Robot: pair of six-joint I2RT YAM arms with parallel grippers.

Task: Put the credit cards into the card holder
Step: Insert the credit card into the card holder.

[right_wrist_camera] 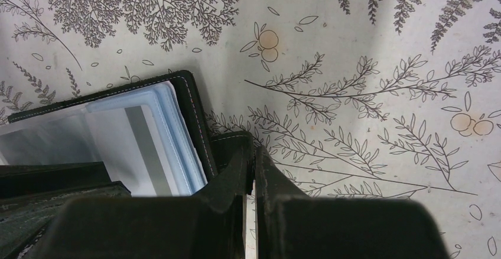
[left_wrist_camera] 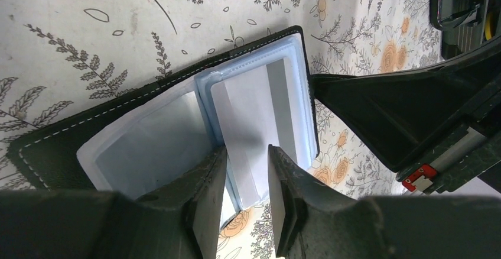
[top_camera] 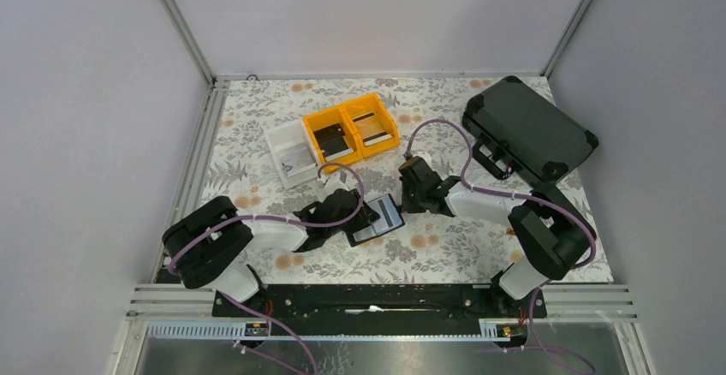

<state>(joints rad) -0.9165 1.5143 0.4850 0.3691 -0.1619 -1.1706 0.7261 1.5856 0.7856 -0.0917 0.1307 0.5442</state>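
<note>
The card holder [top_camera: 383, 221] lies open on the flowered table between my two grippers, with light-blue and grey pockets showing [left_wrist_camera: 147, 146]. A silvery credit card [left_wrist_camera: 248, 117] with a darker stripe lies on the right pocket, its near end sticking out past the holder's edge. My left gripper [left_wrist_camera: 247, 152] is open, its fingers straddling that end just above it. My right gripper [right_wrist_camera: 254, 152] is shut on the holder's small black tab [right_wrist_camera: 233, 143]. More dark credit cards [top_camera: 332, 141] lie in the yellow bins. The holder [right_wrist_camera: 192, 108] and card [right_wrist_camera: 139, 146] also show in the right wrist view.
Two yellow bins [top_camera: 351, 115] and a white bin [top_camera: 276, 139] stand side by side at the back centre. A large black hard case [top_camera: 529, 131] lies at the back right. My right arm [left_wrist_camera: 402, 111] reaches in close beside the holder's right edge.
</note>
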